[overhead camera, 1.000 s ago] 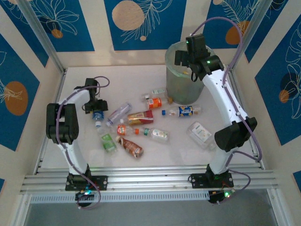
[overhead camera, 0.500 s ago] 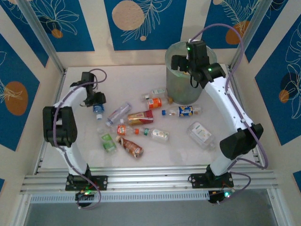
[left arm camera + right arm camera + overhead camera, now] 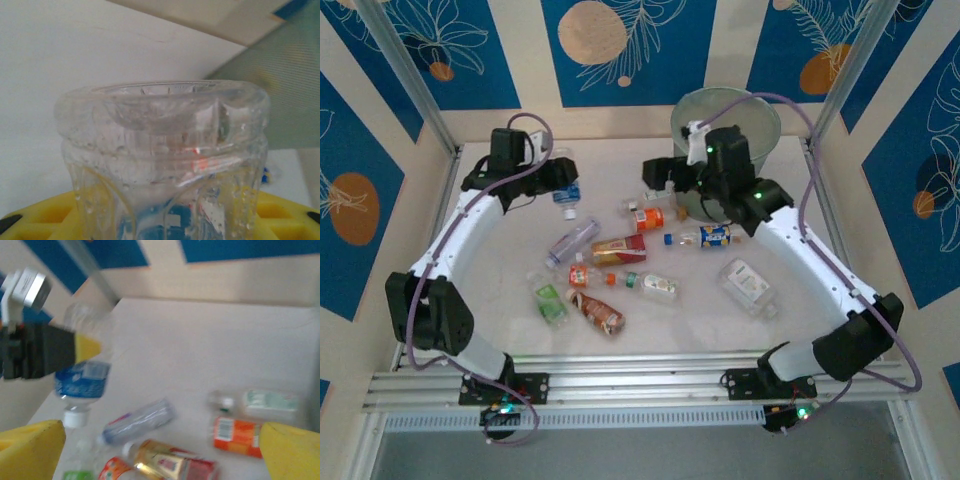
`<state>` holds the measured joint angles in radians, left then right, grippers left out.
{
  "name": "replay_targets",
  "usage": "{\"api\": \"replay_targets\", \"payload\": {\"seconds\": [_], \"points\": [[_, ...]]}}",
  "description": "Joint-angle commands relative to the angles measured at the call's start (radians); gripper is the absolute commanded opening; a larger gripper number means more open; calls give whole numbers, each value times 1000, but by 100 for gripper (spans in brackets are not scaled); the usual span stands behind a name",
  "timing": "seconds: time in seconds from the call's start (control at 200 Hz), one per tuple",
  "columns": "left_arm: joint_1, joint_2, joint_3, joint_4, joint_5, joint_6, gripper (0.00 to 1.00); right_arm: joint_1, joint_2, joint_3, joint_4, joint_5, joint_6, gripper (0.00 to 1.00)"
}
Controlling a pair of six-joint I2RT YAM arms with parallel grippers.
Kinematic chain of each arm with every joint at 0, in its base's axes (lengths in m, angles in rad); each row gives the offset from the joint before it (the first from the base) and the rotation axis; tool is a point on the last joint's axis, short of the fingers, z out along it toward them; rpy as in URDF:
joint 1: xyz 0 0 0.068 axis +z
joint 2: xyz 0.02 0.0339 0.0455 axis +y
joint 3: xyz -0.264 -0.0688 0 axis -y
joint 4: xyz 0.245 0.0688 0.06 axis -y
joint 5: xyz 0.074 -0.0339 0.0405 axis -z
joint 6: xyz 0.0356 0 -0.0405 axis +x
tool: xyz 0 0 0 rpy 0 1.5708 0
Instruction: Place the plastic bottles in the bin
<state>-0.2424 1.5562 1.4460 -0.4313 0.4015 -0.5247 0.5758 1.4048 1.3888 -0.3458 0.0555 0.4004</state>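
Observation:
My left gripper (image 3: 560,183) is shut on a clear plastic bottle with a blue label (image 3: 569,193), held off the table with its white cap down. In the left wrist view that bottle's base (image 3: 162,135) sits between my yellow fingers (image 3: 42,220). The right wrist view shows the same bottle (image 3: 82,375) hanging at the left. The grey-green bin (image 3: 752,122) stands at the back right. My right gripper (image 3: 663,176) is open just left of the bin, above the table, with nothing between its fingers (image 3: 31,447). Several plastic bottles lie mid-table, among them an orange-labelled one (image 3: 648,217) and a red-gold one (image 3: 618,250).
More bottles lie toward the front: a green one (image 3: 549,300), a brown one (image 3: 598,312) and a large clear one (image 3: 745,282). A blue-labelled bottle (image 3: 710,237) lies near the bin's foot. Walls and metal posts (image 3: 405,80) enclose the white table (image 3: 610,165).
My left gripper closed on the blue-labelled bottle, lifted it and carried it back and to the right. My right gripper left the bin's mouth and swung left and toward the front, still open.

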Motion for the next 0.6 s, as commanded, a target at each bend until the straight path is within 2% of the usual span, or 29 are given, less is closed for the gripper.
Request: {"api": "replay_targets", "payload": {"seconds": [0.0, 0.21, 0.43, 0.595], "points": [[-39, -9, 54, 125, 115, -117, 52, 39, 35, -33, 106, -133, 72, 96], [-111, 6, 100, 165, 170, -158, 52, 67, 121, -18, 178, -250, 103, 97], [-153, 3, 106, 180, 200, -173, 52, 83, 160, -17, 266, -280, 99, 99], [-165, 14, 108, 196, 234, -200, 52, 101, 174, -24, 338, -257, 81, 98]]}}
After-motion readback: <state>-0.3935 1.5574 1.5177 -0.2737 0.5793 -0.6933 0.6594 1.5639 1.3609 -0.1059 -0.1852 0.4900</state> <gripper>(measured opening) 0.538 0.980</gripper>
